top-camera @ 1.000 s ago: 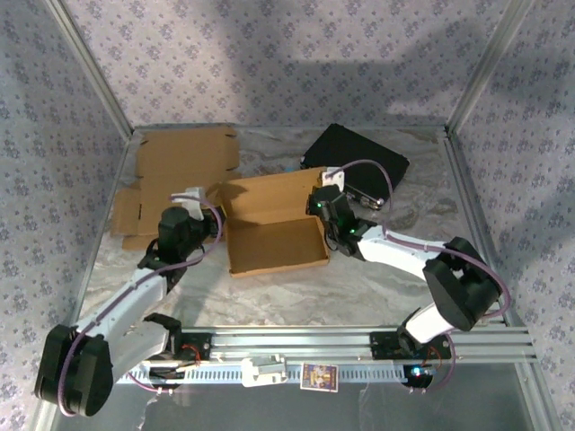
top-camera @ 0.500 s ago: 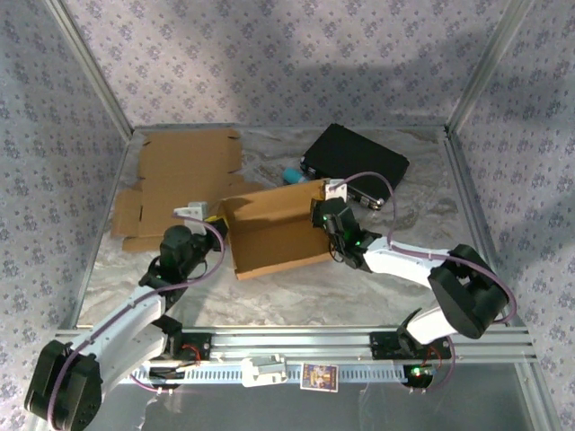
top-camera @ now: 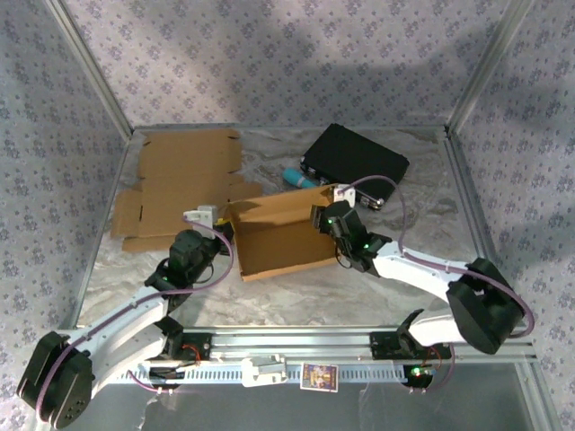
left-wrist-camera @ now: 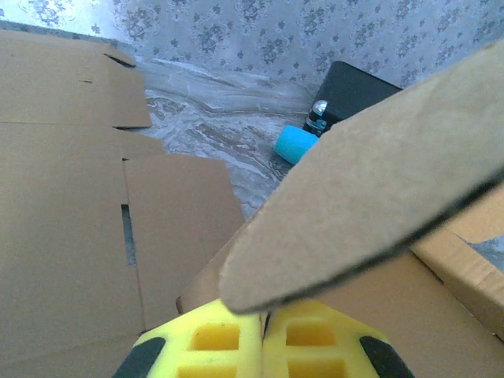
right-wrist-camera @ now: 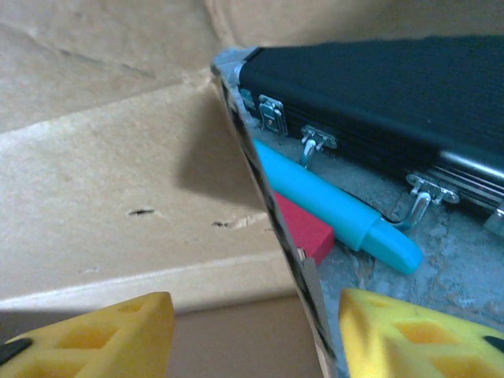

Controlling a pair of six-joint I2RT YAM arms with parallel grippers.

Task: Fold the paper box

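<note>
The brown paper box (top-camera: pixel 280 238) stands in the middle of the table, flat on its bottom with its open side up. My left gripper (top-camera: pixel 220 228) is shut on the box's left flap (left-wrist-camera: pixel 370 189), which runs into the seam between the yellow fingers (left-wrist-camera: pixel 205 339). My right gripper (top-camera: pixel 324 218) is open and straddles the box's right wall (right-wrist-camera: pixel 272 205), with one yellow finger (right-wrist-camera: pixel 94 339) inside the box and the other finger (right-wrist-camera: pixel 417 339) outside. Neither pad touches the wall.
A flat unfolded cardboard sheet (top-camera: pixel 180 175) lies at the back left. A black case (top-camera: pixel 355 162) sits at the back right, with a cyan pen (right-wrist-camera: pixel 335 206) and a red block (right-wrist-camera: pixel 305 230) on the foil just behind the box. Patterned walls enclose the table.
My right gripper has opened and let go of the box's right wall. The box has shifted toward the near side, uncovering the cyan pen. My left arm followed, still shut.
</note>
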